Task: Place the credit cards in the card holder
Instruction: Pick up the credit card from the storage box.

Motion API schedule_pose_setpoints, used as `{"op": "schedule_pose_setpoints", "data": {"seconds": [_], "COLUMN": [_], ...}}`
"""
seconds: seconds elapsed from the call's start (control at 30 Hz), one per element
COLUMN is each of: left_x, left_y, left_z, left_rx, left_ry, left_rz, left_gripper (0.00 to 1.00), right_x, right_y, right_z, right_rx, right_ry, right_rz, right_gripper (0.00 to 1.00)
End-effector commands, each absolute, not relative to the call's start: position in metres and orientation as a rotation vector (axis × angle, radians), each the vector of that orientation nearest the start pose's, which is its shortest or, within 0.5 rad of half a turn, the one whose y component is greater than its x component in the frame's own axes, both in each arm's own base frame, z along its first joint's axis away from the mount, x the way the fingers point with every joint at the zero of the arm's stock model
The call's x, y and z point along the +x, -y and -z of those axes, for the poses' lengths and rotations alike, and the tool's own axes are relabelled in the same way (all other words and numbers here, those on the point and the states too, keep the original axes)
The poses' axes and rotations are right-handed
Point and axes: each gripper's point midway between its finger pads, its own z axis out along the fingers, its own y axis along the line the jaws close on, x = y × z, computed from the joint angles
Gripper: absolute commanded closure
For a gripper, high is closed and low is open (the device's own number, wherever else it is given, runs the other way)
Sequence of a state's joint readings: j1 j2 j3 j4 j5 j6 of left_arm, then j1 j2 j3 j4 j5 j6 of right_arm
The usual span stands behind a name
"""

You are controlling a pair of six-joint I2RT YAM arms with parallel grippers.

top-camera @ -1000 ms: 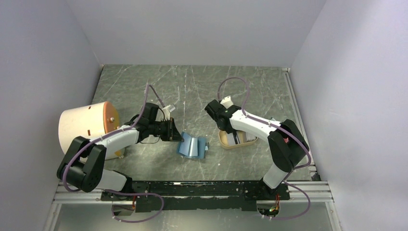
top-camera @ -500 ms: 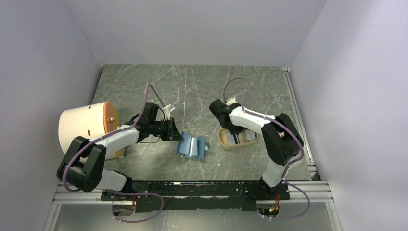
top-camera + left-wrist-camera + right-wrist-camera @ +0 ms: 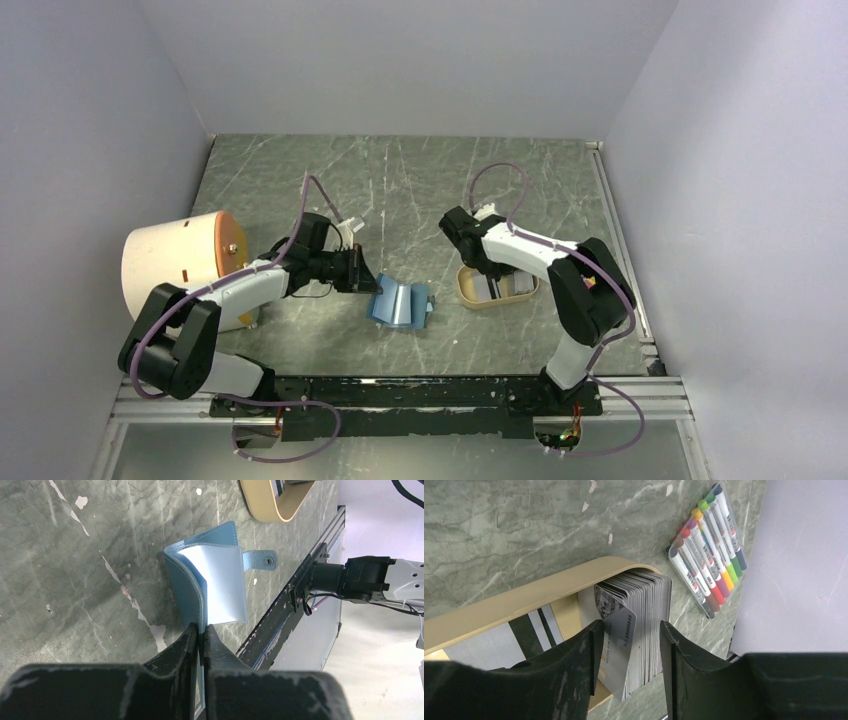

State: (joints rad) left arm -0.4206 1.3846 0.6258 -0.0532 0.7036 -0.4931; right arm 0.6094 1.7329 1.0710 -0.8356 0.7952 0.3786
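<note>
Pinching one cover of the card holder (image 3: 212,582): the left gripper (image 3: 200,630) has its fingers (image 3: 187,642) together on the cover's near edge, with only the leather between them. The holder sits mid-table (image 3: 400,190), just off the left fingertips in the top view. It is propped half open in a V with the pale lining showing. Its snap tab (image 3: 260,560) is unfastened and lies flat on the stone.

The right gripper (image 3: 630,625) points down into the tan tray (image 3: 524,602), which sits right of the holder and apart from it. Its fingers (image 3: 591,652) are spread, one on each side of the credit cards (image 3: 646,605). The cards are a tight stack standing on edge against the tray's end wall. The front card (image 3: 616,645) leans out of the stack between the fingers, with embossed numbers visible. I can't tell whether either finger is touching the stack. One striped card (image 3: 531,630) lies flat on the tray floor beside the stack.

The marker pack (image 3: 706,545) is on the table near the tray, clear of it and close to the side wall. A tan cylinder (image 3: 175,262) lies on its side by the left arm's elbow, well away from the holder.
</note>
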Motion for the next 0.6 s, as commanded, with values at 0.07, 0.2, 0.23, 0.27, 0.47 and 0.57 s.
{"op": "schedule_pose_setpoints", "data": {"seconds": [0.07,0.2,0.23,0.27,0.47,0.57], "left_x": [0.2258,0.2276,0.2274,0.2276,0.2271,0.2277], "left_y": [0.2398,0.2400,0.2400,0.2403,0.2399,0.2402], "left_z": [-0.0893,-0.0906,-0.0898,-0.0898,-0.0882,-0.0880], "left_rx": [0.292,0.294,0.292,0.292,0.292,0.291], "left_ry": [-2.448,-2.443,-2.446,-2.445,-2.449,-2.450], "left_rz": [1.255,1.250,1.250,1.253,1.250,1.251], "left_gripper": [0.91,0.91,0.91,0.91,0.91,0.91], "right_x": [0.2903,0.2907,0.2903,0.2899,0.2918,0.2952], "right_y": [-0.0529,-0.0531,-0.0529,-0.0519,-0.0536,-0.0558], "right_z": [-0.0791,-0.0777,-0.0771,-0.0766,-0.0813,-0.0859], "right_rx": [-0.219,-0.238,-0.243,-0.244,-0.236,-0.229], "right_ry": [-2.490,-2.492,-2.492,-2.492,-2.476,-2.463], "right_rz": [0.913,0.912,0.915,0.918,0.895,0.875], "right_gripper": [0.55,0.60,0.61,0.62,0.69,0.72]}}
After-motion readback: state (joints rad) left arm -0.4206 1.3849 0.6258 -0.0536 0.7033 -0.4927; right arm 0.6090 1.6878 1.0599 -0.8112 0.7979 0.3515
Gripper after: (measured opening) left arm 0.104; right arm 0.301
